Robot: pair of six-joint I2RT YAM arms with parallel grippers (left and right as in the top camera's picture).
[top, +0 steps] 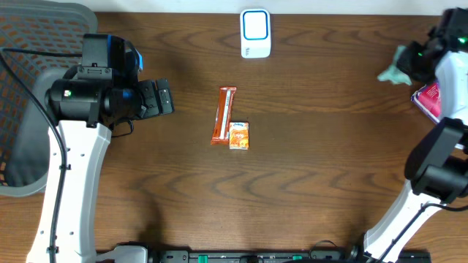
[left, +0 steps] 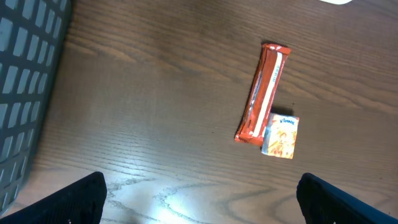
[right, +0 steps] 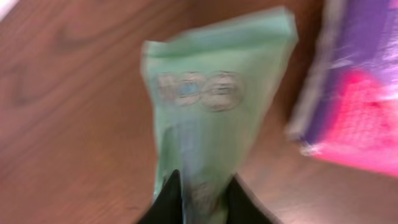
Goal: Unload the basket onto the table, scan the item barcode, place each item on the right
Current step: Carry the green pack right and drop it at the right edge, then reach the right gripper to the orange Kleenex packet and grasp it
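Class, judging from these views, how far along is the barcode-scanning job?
Done: nothing here shows a completed scan. In hand: the right gripper has a green packet between its jaws at the table's far right, well away from the white scanner. The left gripper is open and empty. Left: the orange bar and small orange packet lie untouched mid-table.

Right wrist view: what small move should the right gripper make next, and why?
Probably open the right gripper and drop the green packet. The packet hangs pinched in that gripper, close beside the pink package and far from the white scanner, so this looks like a put-aside spot. This is only a guess, since the view is blurred.
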